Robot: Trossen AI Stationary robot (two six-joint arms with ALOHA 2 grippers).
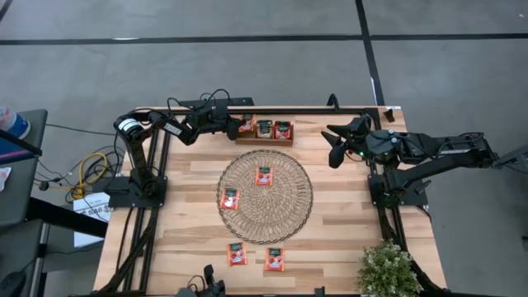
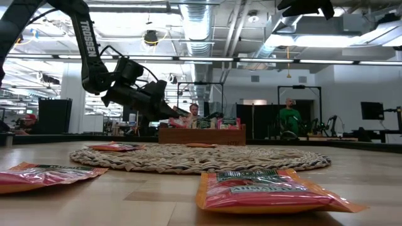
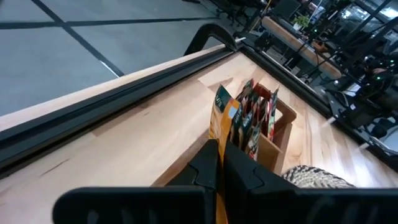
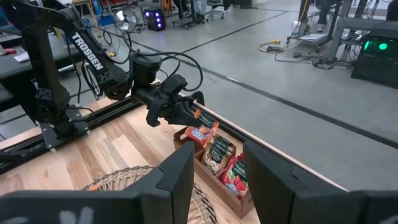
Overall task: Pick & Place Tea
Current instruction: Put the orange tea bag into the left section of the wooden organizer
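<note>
Tea sachet point(image 3: 225, 118) upright on edge, clamped in left tool point(image 3: 219, 163) above tray point(image 3: 281, 127).

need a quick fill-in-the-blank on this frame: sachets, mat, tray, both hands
1. The left hand is shut on a ____ at the tray's left end.
2. ____ sachets lie on the mat.
3. Two more sachets lie on the bare table between the mat and the ____ edge.
4. The right hand is ____ and empty.

Missing: sachet; two; near; open

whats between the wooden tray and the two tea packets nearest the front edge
In the high view, the round woven mat with two red packets on it lies between the wooden tray and the front packets.
</note>
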